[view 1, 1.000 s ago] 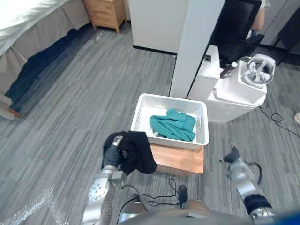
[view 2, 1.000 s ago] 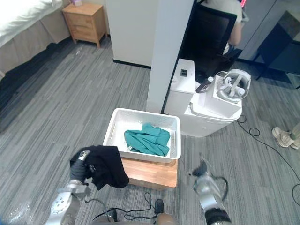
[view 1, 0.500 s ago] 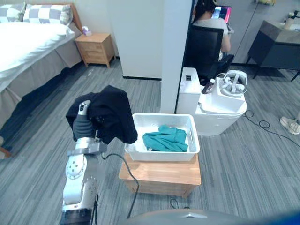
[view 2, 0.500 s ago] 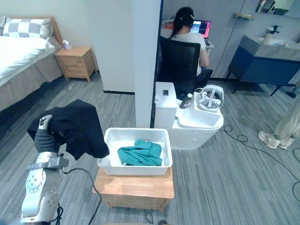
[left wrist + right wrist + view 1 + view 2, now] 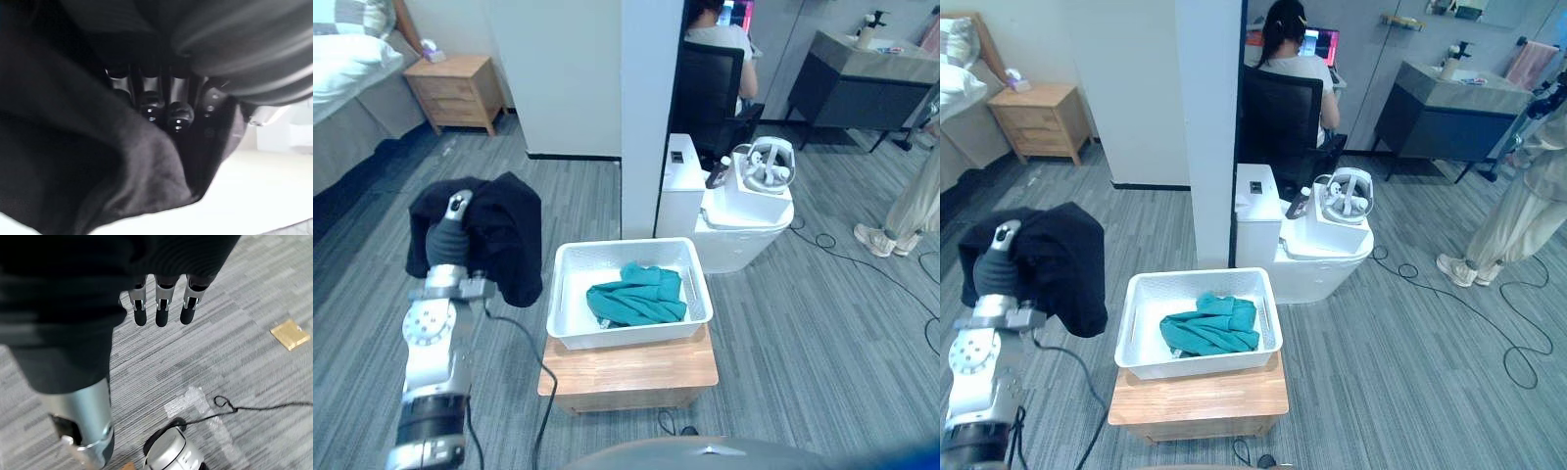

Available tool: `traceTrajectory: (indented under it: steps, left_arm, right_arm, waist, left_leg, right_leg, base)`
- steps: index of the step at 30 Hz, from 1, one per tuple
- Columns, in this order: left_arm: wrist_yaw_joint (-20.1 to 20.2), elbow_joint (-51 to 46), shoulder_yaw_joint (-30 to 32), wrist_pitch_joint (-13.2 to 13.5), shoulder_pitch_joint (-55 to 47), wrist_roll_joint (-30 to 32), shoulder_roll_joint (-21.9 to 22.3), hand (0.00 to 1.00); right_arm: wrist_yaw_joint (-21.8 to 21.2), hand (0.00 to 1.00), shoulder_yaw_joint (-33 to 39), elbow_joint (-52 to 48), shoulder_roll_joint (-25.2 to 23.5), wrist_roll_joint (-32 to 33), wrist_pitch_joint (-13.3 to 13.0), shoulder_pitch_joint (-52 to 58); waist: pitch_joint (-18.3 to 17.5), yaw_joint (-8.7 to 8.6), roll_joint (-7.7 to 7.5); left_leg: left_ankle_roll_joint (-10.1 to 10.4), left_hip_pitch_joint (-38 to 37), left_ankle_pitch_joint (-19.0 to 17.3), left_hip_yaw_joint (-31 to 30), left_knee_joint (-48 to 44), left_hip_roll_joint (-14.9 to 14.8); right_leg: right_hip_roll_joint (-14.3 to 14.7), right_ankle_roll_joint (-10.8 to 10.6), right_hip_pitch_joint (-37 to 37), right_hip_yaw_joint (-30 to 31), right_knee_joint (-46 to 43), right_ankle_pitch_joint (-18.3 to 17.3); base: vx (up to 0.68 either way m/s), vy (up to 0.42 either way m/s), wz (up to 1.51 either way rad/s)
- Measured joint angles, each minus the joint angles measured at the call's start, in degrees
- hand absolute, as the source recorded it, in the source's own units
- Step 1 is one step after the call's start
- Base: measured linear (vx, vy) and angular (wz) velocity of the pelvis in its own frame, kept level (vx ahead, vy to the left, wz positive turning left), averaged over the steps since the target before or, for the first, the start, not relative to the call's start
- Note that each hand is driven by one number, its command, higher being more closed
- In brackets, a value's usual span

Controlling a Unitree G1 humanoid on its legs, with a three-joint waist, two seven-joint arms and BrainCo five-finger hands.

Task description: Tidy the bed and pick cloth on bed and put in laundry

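My left hand (image 5: 446,238) is raised to the left of the white laundry basket (image 5: 626,339), a little above its rim. It is shut on a black cloth (image 5: 504,230) that drapes over the hand and hangs down beside it. In the left wrist view the fingers (image 5: 166,111) curl into the black cloth (image 5: 73,161). The basket stands on a low wooden stool (image 5: 631,370) and holds a crumpled teal cloth (image 5: 636,294). My right hand (image 5: 162,309) hangs over the grey floor with straight fingers and nothing in it.
A white pillar (image 5: 651,98) rises just behind the basket, with a white unit (image 5: 744,220) carrying a headset to its right. A person sits in a black chair (image 5: 710,88) at a desk behind. Another person (image 5: 1518,206) stands at the right. A nightstand (image 5: 455,88) and bed (image 5: 347,93) lie far left.
The camera has tilted up and swung right. My left hand has risen with the black cloth from low in front of the stool to beside the basket's left side.
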State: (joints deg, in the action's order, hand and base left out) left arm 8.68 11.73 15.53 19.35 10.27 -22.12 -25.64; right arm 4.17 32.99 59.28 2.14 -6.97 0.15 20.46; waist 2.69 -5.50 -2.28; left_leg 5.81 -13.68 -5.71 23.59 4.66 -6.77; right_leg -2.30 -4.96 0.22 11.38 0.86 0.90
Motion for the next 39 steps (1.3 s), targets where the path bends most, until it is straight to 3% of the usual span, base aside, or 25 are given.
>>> traceTrajectory:
  steps: [9, 12, 21, 29, 34, 39]
  left_arm:
    - [-0.3, 7.7, -6.7, 0.0, 6.5, 10.0, 1.9, 1.00]
    - [-0.1, 8.3, -8.8, -0.4, 6.9, 10.4, 3.1, 1.00]
    - [2.5, 8.3, -13.4, -0.8, 7.9, 11.5, 5.1, 1.00]
    - [2.7, 8.3, -16.7, -3.9, 7.7, 11.4, 7.3, 1.00]
    - [3.5, 13.6, -20.0, -7.6, 7.0, 9.5, 8.7, 1.00]
    - [1.5, 17.5, -21.7, -7.9, 3.5, 16.1, 10.8, 1.00]
  right_arm:
    - [-0.1, 0.00, -0.5, -2.8, -2.2, 0.0, -0.6, 0.1]
    - [-0.1, 0.00, -2.5, -4.4, -2.2, 0.0, -0.6, 0.0]
    - [0.0, 0.00, -4.2, -7.0, -2.5, 0.0, -0.6, -0.2]
    - [0.1, 0.00, -6.5, -8.1, -3.4, 0.1, -0.6, -0.4]
    - [0.1, 0.00, -7.4, -8.9, -3.5, 1.8, -0.4, -1.6]
    - [0.1, 0.00, -9.0, -10.0, -3.2, 2.2, 0.1, -3.5]
  waist:
    - [4.0, -3.05, 2.30]
    - [5.0, -3.02, 3.30]
    - [6.6, -2.95, 3.69]
    - [7.4, -2.68, 3.50]
    - [9.3, -1.66, 3.56]
    - [11.5, -1.28, 3.73]
  left_leg:
    - [0.8, 1.0, -4.7, 4.7, -6.2, -2.3]
    - [1.0, 3.1, -6.2, 6.0, -9.3, -3.1]
    - [1.4, 4.8, -9.2, 7.4, -14.9, -5.3]
    - [0.8, 8.8, -11.7, 6.7, -20.4, -6.5]
    - [0.7, 11.0, -12.2, 6.6, -22.1, -7.0]
    - [0.8, 12.8, -12.3, 6.7, -23.1, -7.2]
  right_leg:
    - [2.2, 0.7, -3.0, 5.3, -4.5, -1.9]
    - [2.8, 0.5, -5.3, 6.6, -6.1, -2.5]
    - [4.2, 0.4, -6.3, 7.9, -7.9, -3.1]
    - [4.1, 0.1, -8.3, 7.9, -9.0, -3.3]
    - [4.3, 0.1, -10.3, 7.8, -9.8, -3.3]
    - [4.2, 0.0, -12.1, 7.6, -10.6, -3.3]
  base:
    - [0.02, -0.042, -0.33]
    - [0.03, -0.033, -0.18]
    - [0.01, -0.022, -0.10]
    - [-0.01, -0.001, 0.02]
    - [0.00, 0.000, -0.01]
    - [0.00, 0.002, 0.01]
